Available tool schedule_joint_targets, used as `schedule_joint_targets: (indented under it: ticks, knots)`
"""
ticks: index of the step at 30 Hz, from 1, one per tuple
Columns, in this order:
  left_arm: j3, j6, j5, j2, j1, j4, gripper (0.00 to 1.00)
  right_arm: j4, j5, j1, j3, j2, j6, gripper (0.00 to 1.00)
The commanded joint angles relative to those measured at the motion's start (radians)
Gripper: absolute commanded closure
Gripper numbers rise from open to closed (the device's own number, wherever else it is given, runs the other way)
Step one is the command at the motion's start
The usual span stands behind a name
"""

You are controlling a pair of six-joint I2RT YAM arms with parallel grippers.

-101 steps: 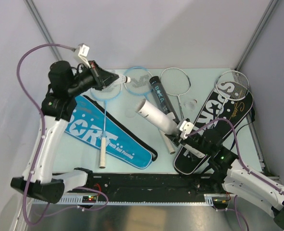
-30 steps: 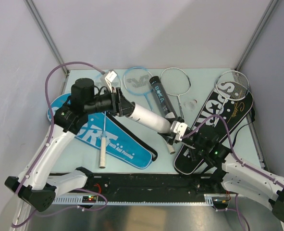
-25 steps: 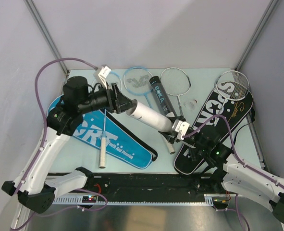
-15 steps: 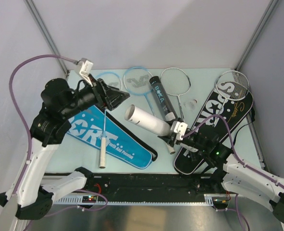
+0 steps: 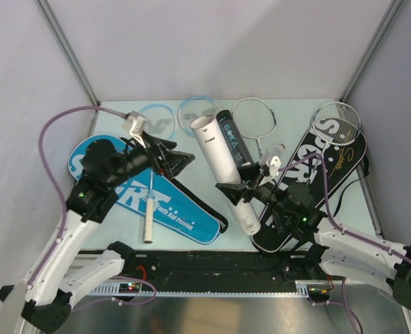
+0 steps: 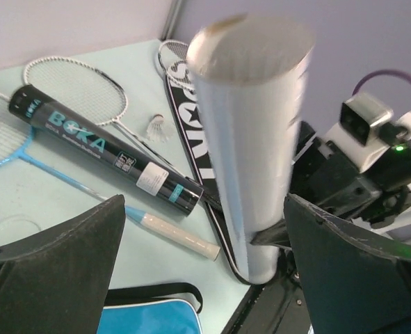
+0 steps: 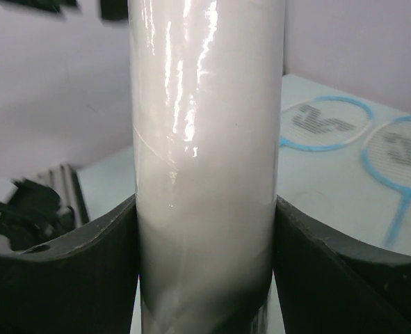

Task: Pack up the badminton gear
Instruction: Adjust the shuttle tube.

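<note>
A white tube (image 5: pixel 222 163) stands tilted over the table's middle, open end up. My right gripper (image 5: pixel 241 189) is shut on its lower part, a finger (image 7: pixel 87 264) pressed on each side of the white tube (image 7: pixel 205 153). My left gripper (image 5: pixel 181 158) hangs wide open to the tube's left, holding nothing, and looks at the white tube (image 6: pixel 254 139). A black tube (image 5: pixel 233 139) lies behind it. A blue cover (image 5: pixel 156 198) lies left and a black cover (image 5: pixel 320 170) right. Light-blue rackets (image 5: pixel 198 111) and silver rackets (image 5: pixel 254 115) lie at the back. A shuttlecock (image 6: pixel 156 129) lies beside the black cover.
A light-blue racket's white handle (image 5: pixel 148 226) lies across the blue cover. Grey walls close the table on the left, back and right. A black rail (image 5: pixel 212 268) with the arm bases runs along the near edge.
My left gripper has opened wide and moved toward the near edge. My right gripper has swung the tube up, its open end now pointing toward the back.
</note>
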Motion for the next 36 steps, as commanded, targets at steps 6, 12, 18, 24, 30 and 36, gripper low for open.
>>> schedule_joint_targets:
  ticks: [6,12,18,24,30,36]
  knots:
    - [-0.208,-0.112,0.123,0.023,-0.058,0.553,0.0,0.344,0.14,0.136,0.113,0.126,0.215,0.6]
    - [-0.223,-0.128,0.135,0.073,-0.132,0.611,0.0,0.412,0.183,0.153,0.125,0.188,0.237,0.59]
    - [-0.241,-0.132,0.124,0.089,-0.155,0.641,0.03,0.419,0.175,0.155,0.125,0.211,0.24,0.58]
    - [-0.24,-0.168,0.139,0.138,-0.158,0.671,0.09,0.408,0.128,0.156,0.123,0.222,0.24,0.55]
    - [-0.241,-0.189,0.151,0.159,-0.158,0.681,0.17,0.344,0.136,0.158,0.123,0.204,0.221,0.53]
    - [-0.249,-0.185,0.113,0.132,-0.157,0.681,0.31,0.258,0.163,0.157,0.123,0.175,0.213,0.39]
